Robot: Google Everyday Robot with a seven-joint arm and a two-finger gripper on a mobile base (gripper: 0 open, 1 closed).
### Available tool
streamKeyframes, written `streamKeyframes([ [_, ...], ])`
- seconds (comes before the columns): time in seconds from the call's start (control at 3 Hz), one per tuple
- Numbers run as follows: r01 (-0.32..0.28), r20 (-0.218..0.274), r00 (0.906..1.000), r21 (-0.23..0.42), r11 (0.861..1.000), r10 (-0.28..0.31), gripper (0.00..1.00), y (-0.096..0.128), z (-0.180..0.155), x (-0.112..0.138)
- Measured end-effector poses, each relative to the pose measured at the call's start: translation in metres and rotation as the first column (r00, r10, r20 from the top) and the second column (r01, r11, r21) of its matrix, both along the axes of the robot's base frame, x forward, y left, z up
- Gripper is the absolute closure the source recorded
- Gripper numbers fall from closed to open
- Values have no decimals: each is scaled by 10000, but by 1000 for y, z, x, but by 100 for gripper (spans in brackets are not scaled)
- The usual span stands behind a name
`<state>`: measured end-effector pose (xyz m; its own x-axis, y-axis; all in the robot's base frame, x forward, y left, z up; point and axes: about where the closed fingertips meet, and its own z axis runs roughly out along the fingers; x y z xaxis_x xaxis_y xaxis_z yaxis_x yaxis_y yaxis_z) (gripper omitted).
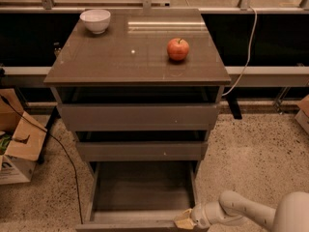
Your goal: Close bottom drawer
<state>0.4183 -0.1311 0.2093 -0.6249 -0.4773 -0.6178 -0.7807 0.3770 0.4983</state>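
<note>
The bottom drawer [140, 190] of the grey-brown cabinet is pulled far out, a wide shallow tray whose front panel [125, 225] lies at the bottom edge of the camera view. My gripper [184, 221] is at the right end of that front panel, touching it, at the end of my pale arm [241, 209] that comes in from the lower right. The middle drawer [140, 150] and the top drawer [137, 116] stand slightly out.
A red apple [178, 49] and a white bowl [95, 21] sit on the cabinet top. Open cardboard boxes [17, 146] stand on the speckled floor at the left, with a black cable [67, 161] beside the cabinet. A white cable [248, 42] hangs at the right.
</note>
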Motion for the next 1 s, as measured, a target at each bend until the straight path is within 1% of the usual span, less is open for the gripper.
streamKeyframes([
  [1.0,-1,1,10000,0,10000,1,100,0,0,0],
])
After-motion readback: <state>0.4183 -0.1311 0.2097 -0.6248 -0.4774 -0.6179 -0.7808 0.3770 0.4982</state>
